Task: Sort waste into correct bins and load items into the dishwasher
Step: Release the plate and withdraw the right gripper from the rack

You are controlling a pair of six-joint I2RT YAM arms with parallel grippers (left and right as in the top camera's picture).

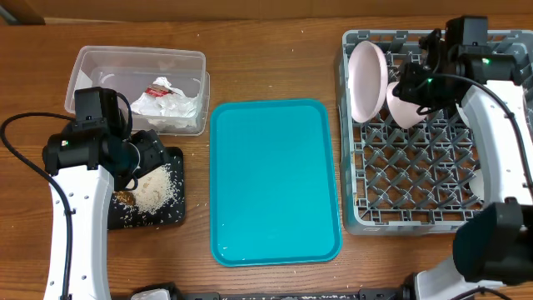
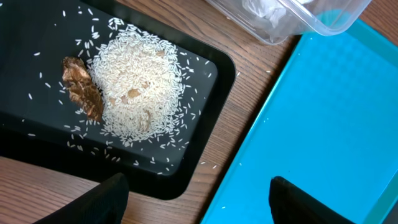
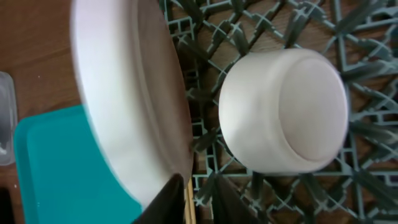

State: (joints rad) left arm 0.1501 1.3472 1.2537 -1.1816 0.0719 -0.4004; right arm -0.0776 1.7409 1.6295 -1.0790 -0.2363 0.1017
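The white plate (image 1: 366, 79) stands on edge in the grey dish rack (image 1: 408, 183). A pinkish-white bowl (image 1: 404, 110) lies upturned beside it. My right gripper (image 1: 414, 86) hovers over them. In the right wrist view its fingers (image 3: 199, 199) are nearly together and empty, right beside the plate's rim (image 3: 124, 93) and near the bowl (image 3: 286, 112). My left gripper (image 2: 199, 202) is open and empty at the right end of the black tray (image 2: 31, 124), which holds rice (image 2: 140, 87) and a brown scrap (image 2: 81, 87). The red-and-white wrapper (image 1: 166, 102) lies in the clear tub (image 1: 92, 62). The cup and the pale blue bowl are not visible.
The teal serving tray (image 1: 275, 183) lies between the black tray (image 1: 171, 212) and the rack, with a few stray rice grains near its left edge (image 2: 323, 124). The tub's corner (image 2: 292, 18) is just beyond the black tray. The right arm crosses the rack's right side.
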